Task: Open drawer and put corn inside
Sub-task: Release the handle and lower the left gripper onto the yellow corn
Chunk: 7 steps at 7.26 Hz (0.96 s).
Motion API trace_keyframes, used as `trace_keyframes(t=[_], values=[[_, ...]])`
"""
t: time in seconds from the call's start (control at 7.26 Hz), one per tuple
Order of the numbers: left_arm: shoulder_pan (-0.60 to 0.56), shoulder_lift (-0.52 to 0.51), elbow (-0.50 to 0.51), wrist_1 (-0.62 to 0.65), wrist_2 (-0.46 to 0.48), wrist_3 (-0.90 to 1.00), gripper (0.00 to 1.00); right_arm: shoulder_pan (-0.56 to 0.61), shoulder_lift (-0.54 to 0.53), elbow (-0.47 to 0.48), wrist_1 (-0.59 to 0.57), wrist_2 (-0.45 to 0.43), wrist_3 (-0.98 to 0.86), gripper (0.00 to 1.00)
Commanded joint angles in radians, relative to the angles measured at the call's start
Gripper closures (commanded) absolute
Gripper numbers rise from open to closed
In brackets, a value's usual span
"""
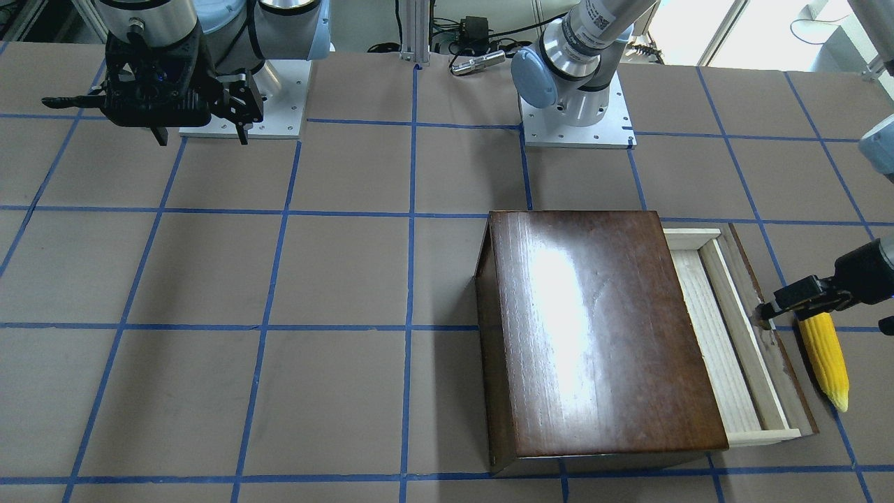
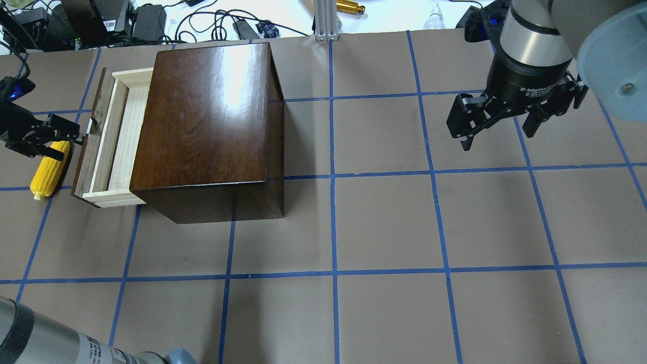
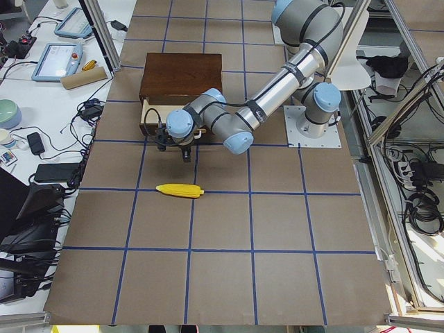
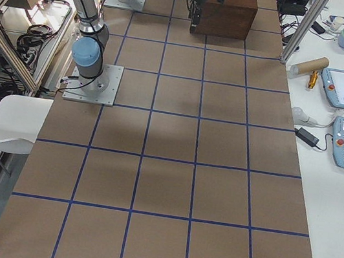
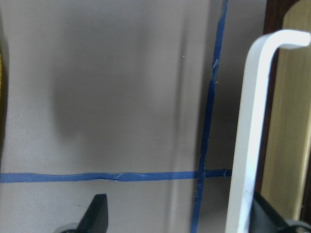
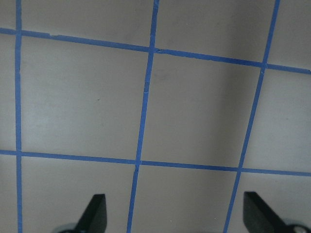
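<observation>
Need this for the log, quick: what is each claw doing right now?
Left claw: open, holding nothing, at the front of the drawer.
Right claw: open, holding nothing.

We see a dark-brown wooden box (image 1: 601,328) with a glossy, lacquered top catching glare. At its three o'clock in the front-facing view, the shallow pale wooden drawer (image 1: 709,342) looks raw and matt. The small yellow toy corn cob (image 1: 824,356) looks ribbed. The brown desk (image 1: 209,279) is matt, paper-like.
</observation>
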Motion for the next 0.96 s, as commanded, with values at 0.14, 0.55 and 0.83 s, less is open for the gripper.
trace_keyframes(t=[0.14, 0.55, 0.83], values=[[0.0, -0.027, 0.112, -0.006, 0.156, 0.01, 0.0, 0.0, 0.001, 0.0, 0.0, 0.0, 0.0, 0.0], [0.017, -0.116, 0.181, 0.072, 0.198, 0.099, 0.0, 0.0, 0.001, 0.0, 0.0, 0.0, 0.0, 0.0], [0.035, -0.174, 0.19, 0.129, 0.259, 0.172, 0.0, 0.0, -0.001, 0.0, 0.0, 0.0, 0.0, 0.0]])
